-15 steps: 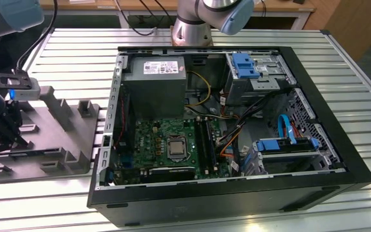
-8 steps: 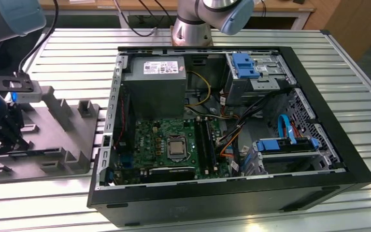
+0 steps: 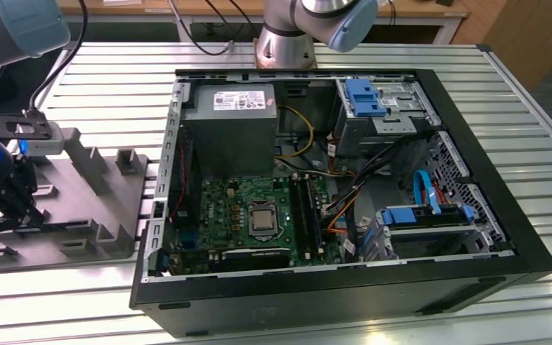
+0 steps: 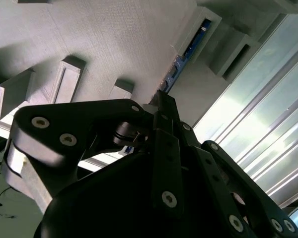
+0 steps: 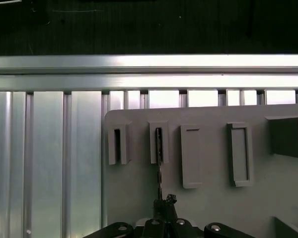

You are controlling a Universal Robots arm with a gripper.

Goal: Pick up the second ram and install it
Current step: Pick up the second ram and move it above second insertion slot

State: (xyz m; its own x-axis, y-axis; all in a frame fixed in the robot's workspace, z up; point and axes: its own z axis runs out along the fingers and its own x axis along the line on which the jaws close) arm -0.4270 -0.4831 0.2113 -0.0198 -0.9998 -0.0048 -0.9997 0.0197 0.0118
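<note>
Gripper (image 3: 12,208): the exterior view's left, fingers pinching the end of the memory stick (image 5: 159,171).
Memory stick: on edge in gray holder (image 5: 213,198), long axis pointing away from gripper.

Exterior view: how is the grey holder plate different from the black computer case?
The grey plastic holder plate is low and flat with upright blocks; the black computer case is a deep open box. The plate holds a slim blue-green memory stick; the case holds a green motherboard. The gripper is over the plate, not the case. Both lie on the ribbed metal table.
</note>
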